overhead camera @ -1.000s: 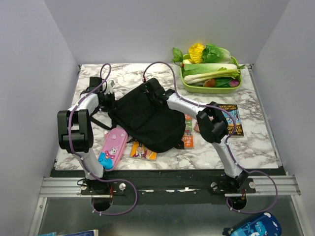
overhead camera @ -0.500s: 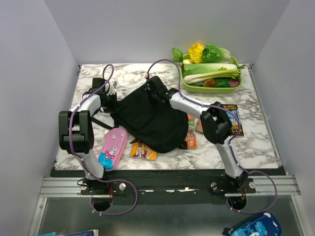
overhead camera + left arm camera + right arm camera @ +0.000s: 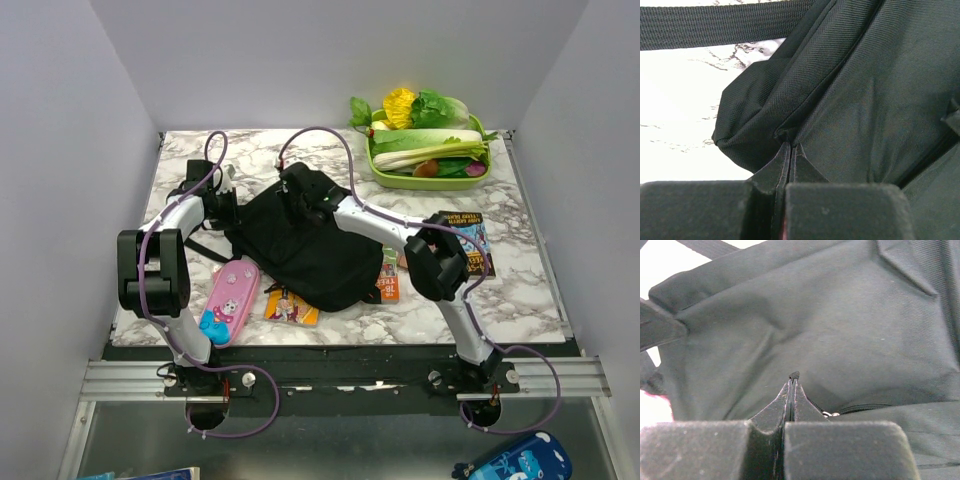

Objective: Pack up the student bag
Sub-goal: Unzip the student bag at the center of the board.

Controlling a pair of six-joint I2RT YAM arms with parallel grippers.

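left claw [image 3: 790,146] being clamped on backpack [image 3: 310,250] left edge | right claw [image 3: 791,381] being clamped on small black zipper tab | table [image 3: 530,300] being exposed lower right

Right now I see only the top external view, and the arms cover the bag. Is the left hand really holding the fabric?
Observer: Yes. The left wrist view shows the left hand shut, pinching a fold of the student bag.
Operator: And the right hand?
Observer: The right hand is shut on a small black tab of the bag. What looks like a metal zipper slider lies just beside its fingers.
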